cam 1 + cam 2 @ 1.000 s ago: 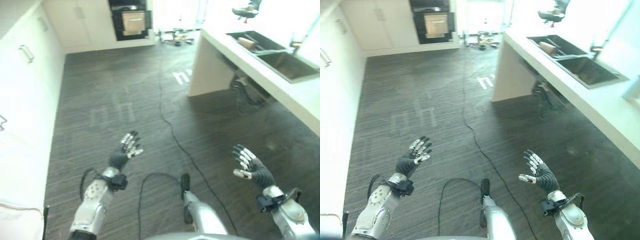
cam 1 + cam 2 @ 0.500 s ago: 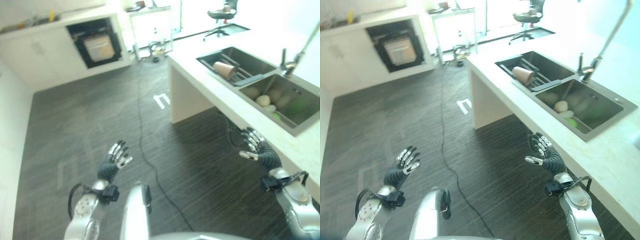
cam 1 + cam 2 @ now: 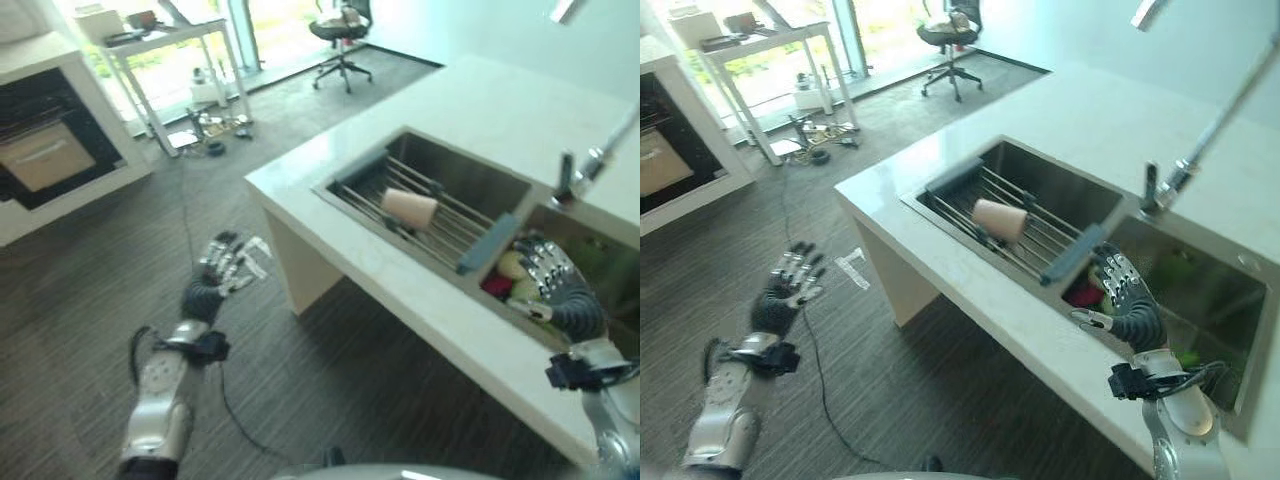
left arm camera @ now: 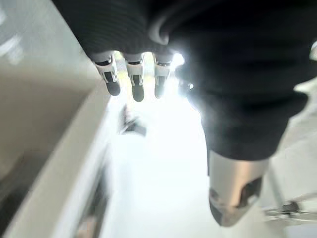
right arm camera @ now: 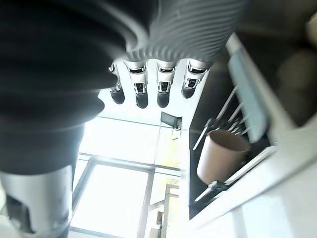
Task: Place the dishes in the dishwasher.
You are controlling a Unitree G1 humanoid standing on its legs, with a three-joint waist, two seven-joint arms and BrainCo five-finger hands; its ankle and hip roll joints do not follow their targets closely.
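A tan cup (image 3: 999,219) is seen lying on its side on the rack (image 3: 1035,240) in the sink (image 3: 1064,190). The right hand (image 3: 1125,305) is held over the sink, the left hand (image 3: 785,292) above the floor; both are spread and hold nothing.

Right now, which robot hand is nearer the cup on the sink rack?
Right. The right robot hand hovers open beside the rack holding the cup; the left robot hand is out over the floor, off the counter.
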